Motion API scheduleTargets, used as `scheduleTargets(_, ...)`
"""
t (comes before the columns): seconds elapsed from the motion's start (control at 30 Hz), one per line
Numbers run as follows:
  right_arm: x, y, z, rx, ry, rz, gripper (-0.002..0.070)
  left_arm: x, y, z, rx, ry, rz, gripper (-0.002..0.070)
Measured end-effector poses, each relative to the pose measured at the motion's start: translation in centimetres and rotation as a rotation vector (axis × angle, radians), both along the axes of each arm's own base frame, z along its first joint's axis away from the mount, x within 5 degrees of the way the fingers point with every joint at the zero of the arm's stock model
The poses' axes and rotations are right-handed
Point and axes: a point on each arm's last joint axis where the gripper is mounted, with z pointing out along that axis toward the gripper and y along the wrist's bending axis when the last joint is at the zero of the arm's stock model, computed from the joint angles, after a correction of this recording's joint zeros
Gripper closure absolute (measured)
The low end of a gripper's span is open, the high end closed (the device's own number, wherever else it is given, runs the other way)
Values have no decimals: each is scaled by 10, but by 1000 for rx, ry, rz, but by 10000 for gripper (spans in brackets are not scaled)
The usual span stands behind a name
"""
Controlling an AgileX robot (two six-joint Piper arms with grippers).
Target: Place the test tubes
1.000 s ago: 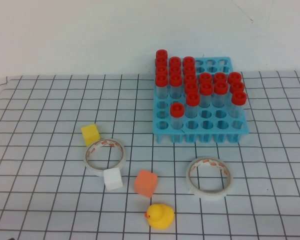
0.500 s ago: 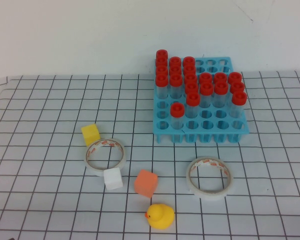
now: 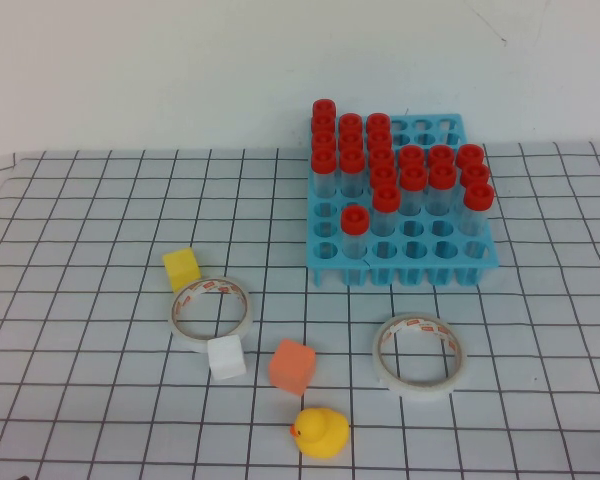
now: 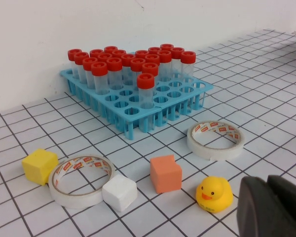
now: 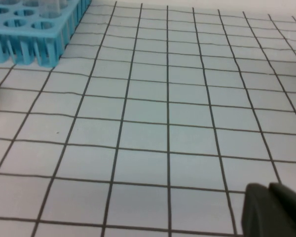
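A blue tube rack [image 3: 402,250] stands at the back right of the gridded table, holding several clear test tubes with red caps [image 3: 410,165]; one tube [image 3: 354,228] stands alone in a nearer row. The rack [image 4: 138,106] shows in the left wrist view too, and its corner [image 5: 37,29] in the right wrist view. Neither arm appears in the high view. My left gripper [image 4: 269,205] is shut and empty, near the duck. My right gripper [image 5: 271,210] is shut and empty over bare grid, well away from the rack.
In front of the rack lie two tape rolls [image 3: 212,308] [image 3: 418,352], a yellow cube [image 3: 181,268], a white cube [image 3: 225,358], an orange cube [image 3: 292,366] and a yellow rubber duck [image 3: 320,432]. A white wall rises behind the table.
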Motion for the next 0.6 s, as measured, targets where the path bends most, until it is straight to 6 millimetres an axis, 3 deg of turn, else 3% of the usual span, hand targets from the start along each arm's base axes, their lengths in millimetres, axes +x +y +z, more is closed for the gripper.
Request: scheduleTargets(0.6, 0, -3, 0, 101, -6, -68, 678, 0, 0, 0, 0, 0, 0, 676)
